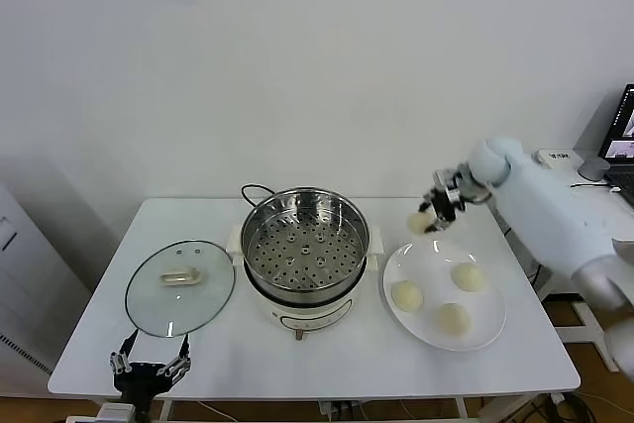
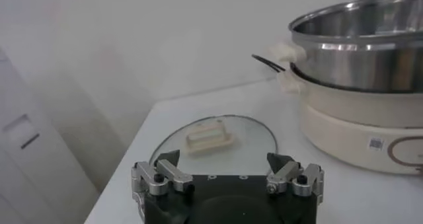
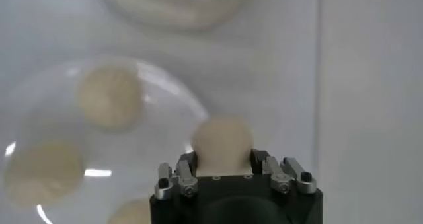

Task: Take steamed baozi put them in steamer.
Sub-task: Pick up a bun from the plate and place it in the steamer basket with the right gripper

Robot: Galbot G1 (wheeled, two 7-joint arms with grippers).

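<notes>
1. White rectangular table (image 1: 327, 369) stands against a plain white wall and fills the lower half of the head view; a grey cabinet edge shows at the far left, and a laptop corner at the far right.
2. Round shiny steel steamer (image 1: 304, 240) with a perforated basket floor sits at the centre of the frame on its white electric base; a black cord (image 1: 253, 189) loops behind it. The basket holds nothing.
3. Round glass lid (image 1: 179, 287) with a pale handle lies flat on the table, left of the steamer and just beside it.
4. Flat white round plate (image 1: 490, 329) lies right of the steamer, in the lower right of the frame. Three smooth cream-white steamed baozi rest on it, spaced apart: one at left (image 1: 406, 295), one at the upper right (image 1: 468, 276), one nearest the table's front edge (image 1: 453, 318).
5. Right gripper (image 1: 432, 217), at centre right, is closed around a fourth baozi (image 1: 422, 222), raised above the plate's far edge; the right wrist view shows the bun (image 3: 222, 145) pinched between the two fingers.
6. Left gripper (image 1: 149, 362), at the lower left near the table's front edge, is spread wide and holds nothing; it sits just in front of the glass lid.
</notes>
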